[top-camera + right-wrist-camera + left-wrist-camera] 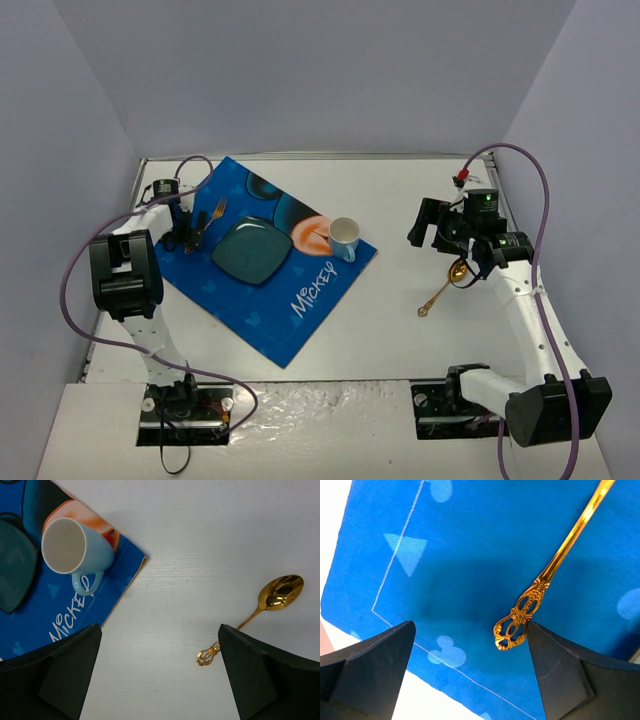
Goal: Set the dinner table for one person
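The large matte-white rectangular surface (400, 330) spreads from the arm bases to the back wall. It is rigid, fixed and smooth, so I judge that thin cutlery lying flat on it will skid and be hard to get under. An ornate gold metal spoon (280, 592) lies on its bare right part, apart from the blue cartoon-print cloth placemat (270, 320). The slim middle of its handle looks the best place to pinch. The right end effector (160, 627) hovers near it, fingers wide apart and empty. The left end effector (470, 627) is also spread and empty, straddling the handle end of a gold metal fork (560, 555) on the cloth. The pale blue ceramic mug (75, 547) and dark teal square plate (251, 251) sit on the placemat, both empty.
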You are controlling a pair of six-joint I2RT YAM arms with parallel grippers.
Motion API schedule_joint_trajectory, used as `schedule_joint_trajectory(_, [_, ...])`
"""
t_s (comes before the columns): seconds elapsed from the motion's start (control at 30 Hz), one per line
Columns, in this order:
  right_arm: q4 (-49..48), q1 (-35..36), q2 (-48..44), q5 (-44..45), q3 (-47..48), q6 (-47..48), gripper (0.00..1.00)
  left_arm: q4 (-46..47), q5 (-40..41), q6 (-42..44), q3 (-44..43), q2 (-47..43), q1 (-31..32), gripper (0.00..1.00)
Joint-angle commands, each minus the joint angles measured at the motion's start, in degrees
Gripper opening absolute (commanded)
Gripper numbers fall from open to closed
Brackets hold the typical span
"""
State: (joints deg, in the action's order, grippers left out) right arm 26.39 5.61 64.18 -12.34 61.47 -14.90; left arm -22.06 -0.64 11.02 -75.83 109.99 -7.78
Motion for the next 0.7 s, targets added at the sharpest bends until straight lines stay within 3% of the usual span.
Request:
schedule_joint_trajectory(0.0, [-2.0,-0.4,-1.1,0.3,0.5,0.3,1.00,-0.8,3.7,-0.7,-2.4,0.0,0.0,0.91])
schedule_joint_trajectory(0.67, [-1.9,-0.4,-2.6,2.7,-0.7,-1.9,1.00,1.3,5.2,-3.2,-3.0,0.2,-0.5,0.91])
